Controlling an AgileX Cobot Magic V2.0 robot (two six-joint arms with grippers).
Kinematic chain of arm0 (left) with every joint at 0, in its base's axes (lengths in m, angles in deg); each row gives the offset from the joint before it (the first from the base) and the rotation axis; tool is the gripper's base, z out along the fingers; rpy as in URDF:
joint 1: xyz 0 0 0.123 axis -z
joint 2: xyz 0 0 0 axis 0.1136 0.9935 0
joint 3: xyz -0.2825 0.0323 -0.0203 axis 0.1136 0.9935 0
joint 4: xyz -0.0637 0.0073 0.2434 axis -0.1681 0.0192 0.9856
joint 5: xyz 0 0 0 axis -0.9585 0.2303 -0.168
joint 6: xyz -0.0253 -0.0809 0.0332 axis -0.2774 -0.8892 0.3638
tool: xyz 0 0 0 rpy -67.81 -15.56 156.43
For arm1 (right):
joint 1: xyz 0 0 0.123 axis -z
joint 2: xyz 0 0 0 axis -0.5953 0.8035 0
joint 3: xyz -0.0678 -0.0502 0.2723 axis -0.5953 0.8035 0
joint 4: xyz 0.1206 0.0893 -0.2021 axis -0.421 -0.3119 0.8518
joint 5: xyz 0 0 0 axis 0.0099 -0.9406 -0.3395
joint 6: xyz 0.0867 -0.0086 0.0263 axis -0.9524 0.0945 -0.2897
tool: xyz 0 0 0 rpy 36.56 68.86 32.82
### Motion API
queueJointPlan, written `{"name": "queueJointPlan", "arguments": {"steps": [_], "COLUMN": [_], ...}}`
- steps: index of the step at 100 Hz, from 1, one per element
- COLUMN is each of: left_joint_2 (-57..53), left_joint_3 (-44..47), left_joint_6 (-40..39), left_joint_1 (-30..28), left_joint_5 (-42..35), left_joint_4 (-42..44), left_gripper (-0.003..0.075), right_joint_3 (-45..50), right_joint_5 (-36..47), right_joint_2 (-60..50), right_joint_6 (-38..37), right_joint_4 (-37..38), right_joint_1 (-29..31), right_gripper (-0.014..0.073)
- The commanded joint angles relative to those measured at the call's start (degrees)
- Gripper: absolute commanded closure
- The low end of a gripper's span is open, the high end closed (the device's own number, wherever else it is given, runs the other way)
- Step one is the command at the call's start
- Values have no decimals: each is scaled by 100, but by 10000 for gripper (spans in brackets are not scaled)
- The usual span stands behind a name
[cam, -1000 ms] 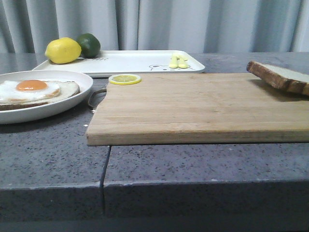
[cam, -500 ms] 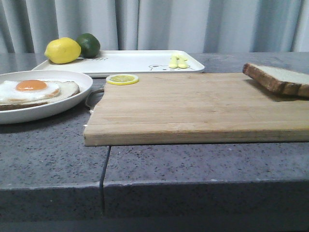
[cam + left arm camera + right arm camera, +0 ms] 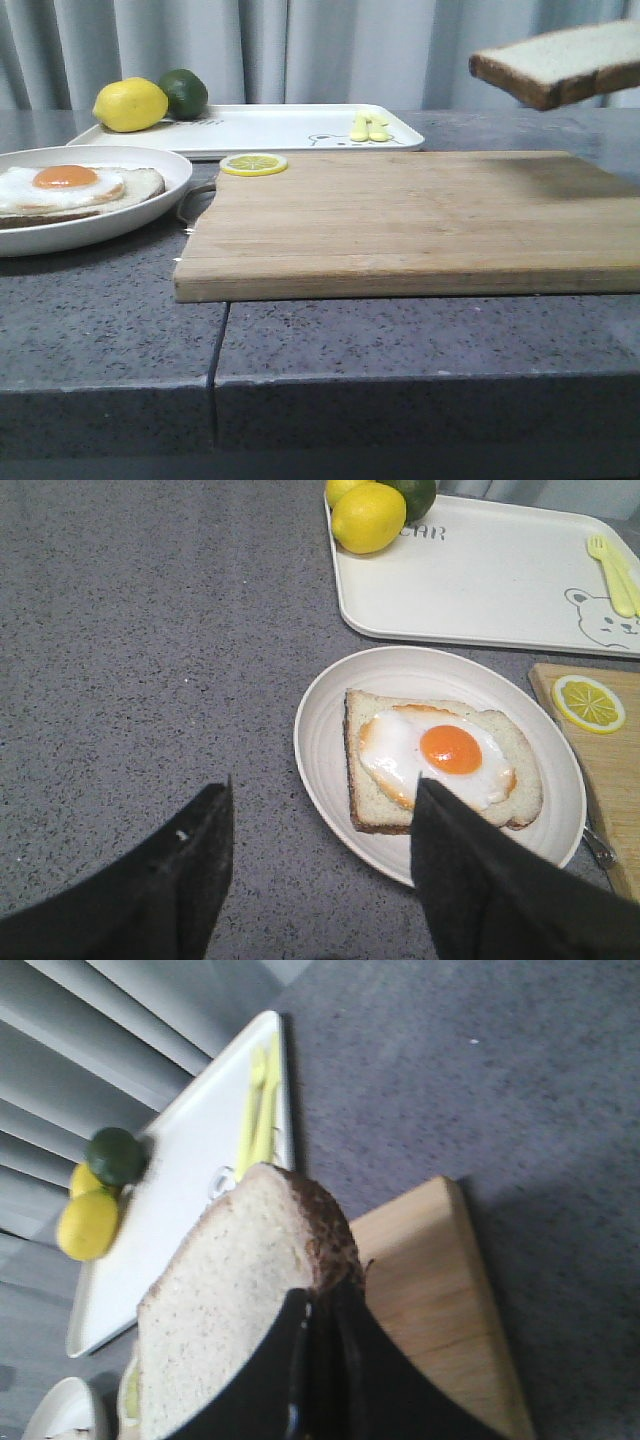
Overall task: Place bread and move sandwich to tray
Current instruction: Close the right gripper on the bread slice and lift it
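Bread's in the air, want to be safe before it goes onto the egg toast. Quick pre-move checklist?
1. Right claw shut on the bread: ok.
2. Bread clear of the cutting board, seen from the front: ok.
3. Sandwich egg side up on the plate, nothing on top: ok.
4. Left claw open, holding nothing, hovering by the plate: ok.
5. Left claw out of the bread's drop path: cannot tell.
6. Tray has bare space beside the lemon and lime: ok.
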Motion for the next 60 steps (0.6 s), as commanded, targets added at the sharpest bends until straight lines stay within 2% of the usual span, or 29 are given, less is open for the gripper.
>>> {"name": "queueJointPlan", "arguments": {"steps": [1,16,29,60], "left_joint_2": [57,57,57,57], "left_joint_3": [-181,-181,-181,-181], "left_joint_6": [-50,-50,-50,-50], "left_joint_1": [27,27,27,27], "left_joint_5": [-377,-377,-377,-377], "left_joint_4": [-90,-90,-90,-90], "left_gripper": [356,356,356,356], "right_joint_3": [-245,-245,-245,-320], "right_joint_5": [-476,-568,-246,2413], "right_joint_2": [-352,-594,-640,-477], "right_joint_6": [-169,-251,-251,123], "right_joint_4": [-543,-1173,-1705,-2140], "right_joint_1": [-2,-178,-784,-3289], "right_gripper": [702,702,702,702]}}
